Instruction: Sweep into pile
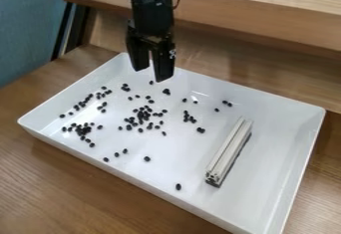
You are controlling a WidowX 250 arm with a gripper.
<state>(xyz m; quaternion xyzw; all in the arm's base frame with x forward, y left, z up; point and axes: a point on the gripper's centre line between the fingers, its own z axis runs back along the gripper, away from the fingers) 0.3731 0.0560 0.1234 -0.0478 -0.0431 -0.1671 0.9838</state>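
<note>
A: So we're looking at the black, two-fingered end effector [150, 73], and it's hanging over the far side of a white, rectangular, shallow tray [269, 143]!
B: And how are those fingers standing?
A: They're pointing down and standing apart, a clear gap showing between them, and they're holding nothing.
B: Where are the bits for the pile?
A: The small, black, oval, bean-like pieces [143, 114] are lying scattered, mostly over the left half and middle of the tray. One loose clump is sitting near the centre, another is gathering the eye toward the left, and a few singles are lying toward the near side!
B: And that long thing on the right?
A: That's a pale, straight, grooved bar, metal by its look [230, 148]. It's lying flat in the tray's right part, slanting, its near end pointing lower left, apart from the pieces.
B: What's carrying it all?
A: A brown, wood-grained surface [67, 193], with a raised wooden ledge [220, 4] running behind and blue fabric [27, 24] showing upper left.
</note>
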